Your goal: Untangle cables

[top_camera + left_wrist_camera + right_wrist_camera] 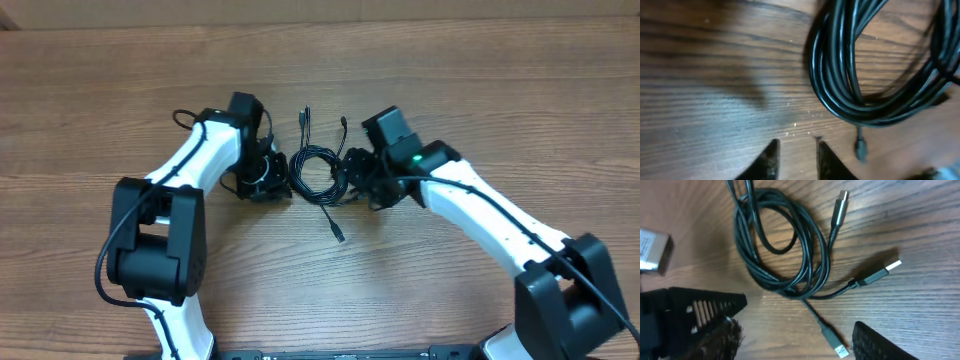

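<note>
**A:** Cables [318, 172] lie coiled on the desk [100, 60], mid-width, nearer the far edge. The long axis runs from far edge to near edge.

**B:** And the pincers?

**A:** Both are released and empty. From the left pincer [797, 159] the coil lies toward the right edge, and from the right pincer [795, 337] toward the left edge. The right arm is possibly nearer, but it's hard to tell.

A wooden desk [480, 80] with brown grain running sideways fills the whole view; soft light leaves faint shadows on it.
</note>
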### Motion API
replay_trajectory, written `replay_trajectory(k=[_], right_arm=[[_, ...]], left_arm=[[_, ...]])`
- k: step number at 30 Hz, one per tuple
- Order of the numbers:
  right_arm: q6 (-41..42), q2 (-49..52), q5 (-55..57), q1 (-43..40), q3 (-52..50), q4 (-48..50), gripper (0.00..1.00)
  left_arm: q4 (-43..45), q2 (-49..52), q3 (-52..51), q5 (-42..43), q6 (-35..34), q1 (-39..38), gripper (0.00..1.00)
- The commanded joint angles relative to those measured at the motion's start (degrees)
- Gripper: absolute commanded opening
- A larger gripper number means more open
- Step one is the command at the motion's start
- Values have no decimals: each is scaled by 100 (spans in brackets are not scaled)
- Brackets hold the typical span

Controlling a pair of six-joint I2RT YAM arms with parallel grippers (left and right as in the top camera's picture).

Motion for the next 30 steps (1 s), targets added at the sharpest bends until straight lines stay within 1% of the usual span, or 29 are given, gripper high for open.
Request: replay_trajectory(k=[1, 3, 4, 5, 6, 7, 12, 14, 19, 20, 22, 23, 24, 25, 26, 28, 29, 30], right_arm=[[496, 315, 890, 278, -37, 164, 68], [494, 468, 1093, 374, -37, 256, 68], [494, 529, 1143, 400, -37, 293, 66], [492, 599, 1172, 413, -37, 356, 66], [492, 625, 1187, 413, -37, 378, 67], [492, 632, 1226, 413, -37, 400, 67], [472, 632, 1252, 413, -37, 426, 68], [472, 632, 1272, 413, -37, 424, 74], [474, 632, 1270, 413, -37, 494, 76], [474, 632, 1270, 413, -37, 511, 76], [511, 632, 1207, 435, -48, 509, 68], [702, 632, 1222, 501, -101, 538, 68], [750, 632, 1237, 531, -129, 581, 68], [754, 632, 1276, 608, -234, 831, 66], [754, 632, 1303, 643, -295, 1010, 65], [754, 632, 1316, 686, -374, 1261, 47], [750, 632, 1316, 686, -374, 1244, 35], [750, 632, 1316, 686, -374, 1204, 27]], left_arm=[[111, 44, 90, -664, 9, -166, 39], [214, 44, 90, -704, 9, -212, 53], [243, 44, 90, -704, 9, -219, 58], [275, 44, 90, -706, 11, -219, 73], [278, 44, 90, -728, 11, -219, 82], [308, 44, 90, -745, 11, -214, 100], [544, 44, 90, -1222, 11, -164, 100], [555, 44, 90, -1364, 13, -142, 100], [732, 44, 90, -1499, 13, -140, 100], [730, 44, 90, -1567, 15, -140, 76], [734, 44, 90, -1773, 13, -142, 30], [758, 44, 90, -1821, 13, -142, 17], [772, 44, 90, -1823, 13, -142, 11], [789, 44, 90, -1823, 13, -142, 7], [802, 44, 90, -1823, 13, -140, 8], [809, 44, 87, -1823, 13, -140, 24], [811, 44, 87, -1829, 13, -140, 27], [820, 44, 87, -1849, 13, -140, 36]])
